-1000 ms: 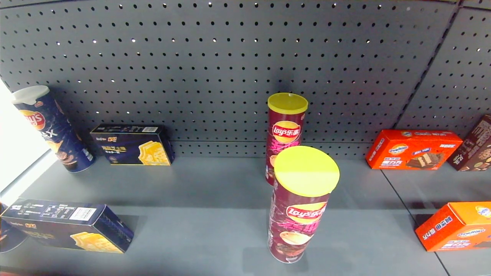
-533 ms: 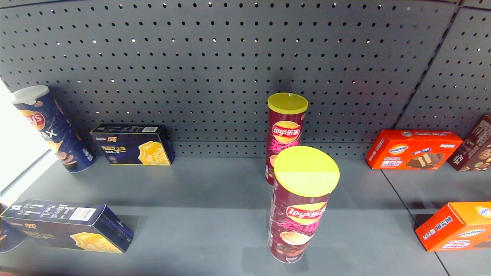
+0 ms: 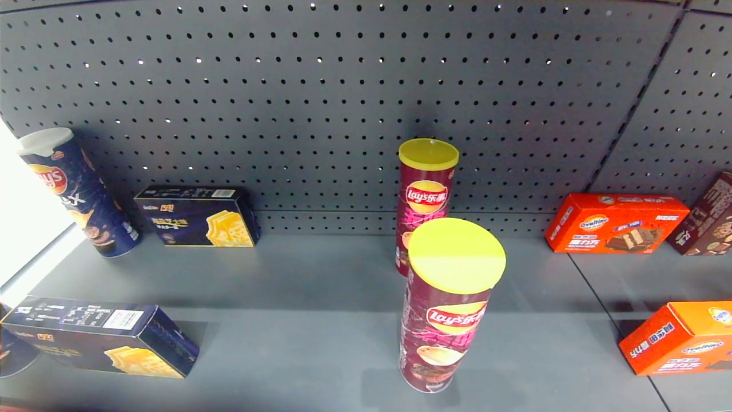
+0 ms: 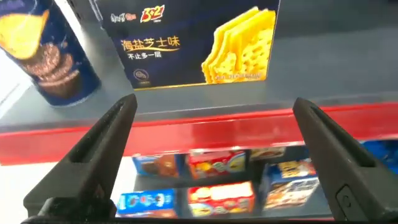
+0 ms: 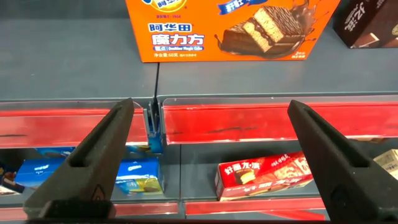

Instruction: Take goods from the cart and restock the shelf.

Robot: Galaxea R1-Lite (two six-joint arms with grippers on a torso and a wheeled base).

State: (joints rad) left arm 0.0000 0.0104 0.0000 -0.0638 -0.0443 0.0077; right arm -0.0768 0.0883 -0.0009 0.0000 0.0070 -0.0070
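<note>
The left end effector [image 4: 214, 106] is spread wide with nothing between its fingers, level with the shelf's red front rail [image 4: 205, 134]. Just past the rail a dark blue cracker box [image 4: 199, 43] lies on the shelf, with a blue chip can [image 4: 50, 56] beside it. Below the rail, small packets [image 4: 217, 180] sit on a lower shelf.

The right end effector [image 5: 209, 104] is equally wide and empty, facing the red rail. An orange wafer box [image 5: 230, 28] lies just behind that rail, and a brown box [image 5: 370, 22] is near it.

In the head view the shelf [image 3: 297, 286] carries two upright chip cans with yellow lids. The front maroon can [image 3: 446, 320] stands just before the rear maroon can [image 3: 426, 194], which is close to the pegboard [image 3: 343, 86]. A rear cracker box [image 3: 197, 216] and a rear blue can [image 3: 74, 194] stand at the back left. A rear orange box [image 3: 615, 223] lies at the back right.
</note>
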